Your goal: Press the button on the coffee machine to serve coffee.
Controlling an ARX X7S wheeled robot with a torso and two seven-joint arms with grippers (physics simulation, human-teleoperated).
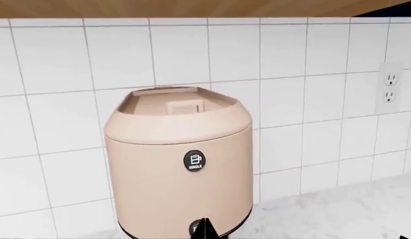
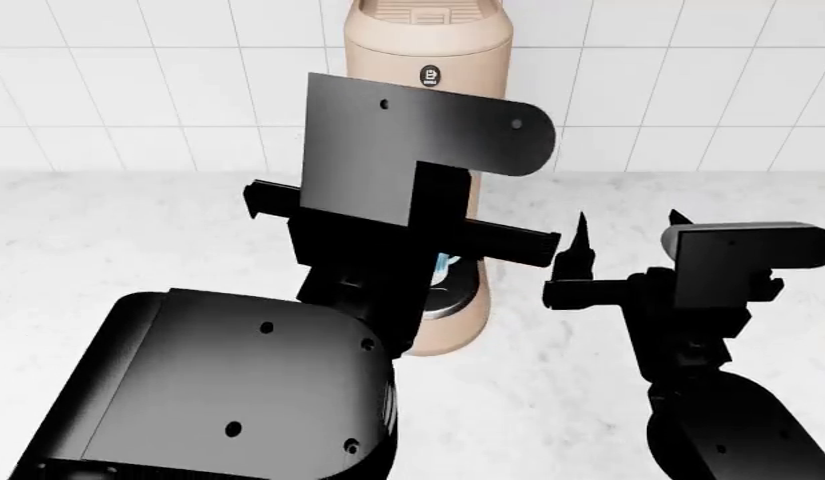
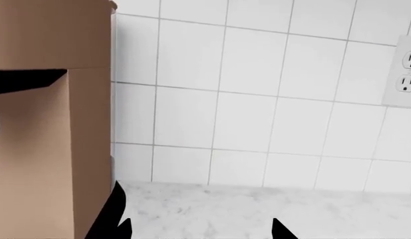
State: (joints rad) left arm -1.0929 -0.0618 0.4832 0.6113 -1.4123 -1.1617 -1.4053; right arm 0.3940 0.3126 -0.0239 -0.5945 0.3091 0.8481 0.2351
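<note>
Standing on the marble counter [image 2: 105, 230], the coffee machine [image 2: 432, 60] is faced by the left gripper [image 1: 204, 228], state indeterminable; the right gripper [image 2: 626, 235] is held spread beside it.

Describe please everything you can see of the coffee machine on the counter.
The coffee machine is a tall beige cylinder with a matte, plastic-looking shell and a flat-topped lid with a rectangular raised part. A round black button marked with a cup icon sits high on its front; a second black one shows partly lower down. It stands upright on the white marble counter, close to the tiled wall. The left arm hides its middle in the head view; contact cannot be judged.
</note>
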